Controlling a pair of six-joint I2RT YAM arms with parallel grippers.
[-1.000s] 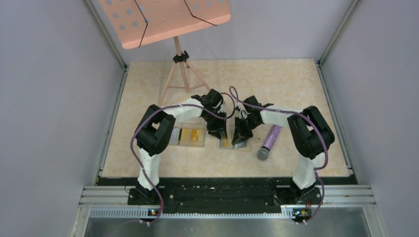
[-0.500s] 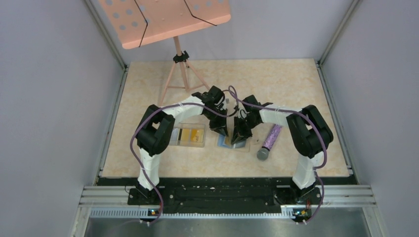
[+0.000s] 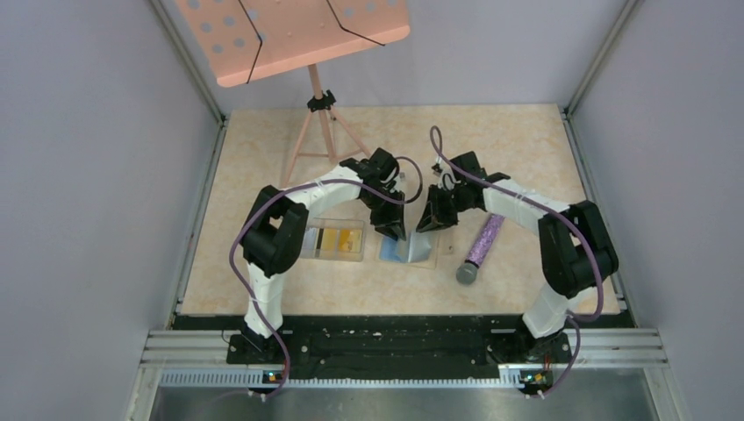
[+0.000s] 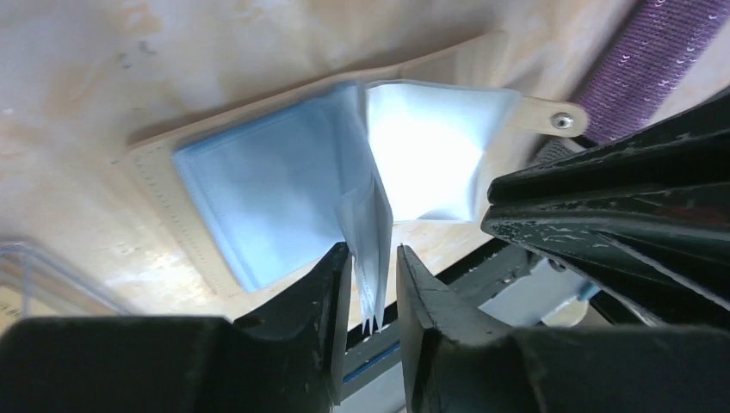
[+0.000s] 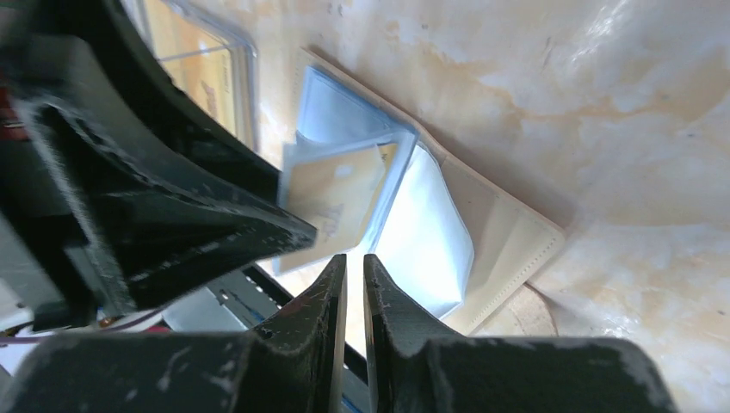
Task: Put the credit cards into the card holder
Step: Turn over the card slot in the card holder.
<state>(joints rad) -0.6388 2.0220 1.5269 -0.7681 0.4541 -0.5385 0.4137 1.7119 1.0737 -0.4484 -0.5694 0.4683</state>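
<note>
The card holder (image 3: pixel 410 250) lies open and flat on the table (image 3: pixel 526 149), about midway between the left and right edges and nearer the near edge than the far one; its light blue inside (image 4: pixel 258 189) faces up, with the tan cover (image 5: pixel 508 232) showing round it.

The left hand (image 3: pixel 392 230) hangs over the holder's left part; in its wrist view a clear sleeve (image 4: pixel 370 224) of the holder stands up between its fingers (image 4: pixel 331 292); the fingers stand a little apart, and whether they pinch the sleeve or merely flank it cannot be told.

The right hand (image 3: pixel 428 224) hovers over the holder's far right part, tilted toward the left hand; its fingers (image 5: pixel 383 297) are a narrow slit apart with nothing between them, so it is released.

A gold-yellow card (image 5: pixel 331 202) shows among the clear sleeves; whether it sits fully in a pocket cannot be told.

More yellow cards (image 3: pixel 338 239) lie in a clear box (image 3: pixel 311 243) just beside the holder, toward the left edge.

A purple tube (image 3: pixel 481 246) lies toward the right edge, near the holder but apart from it; a pink music stand (image 3: pixel 298 35) rises over the far left part of the table.
</note>
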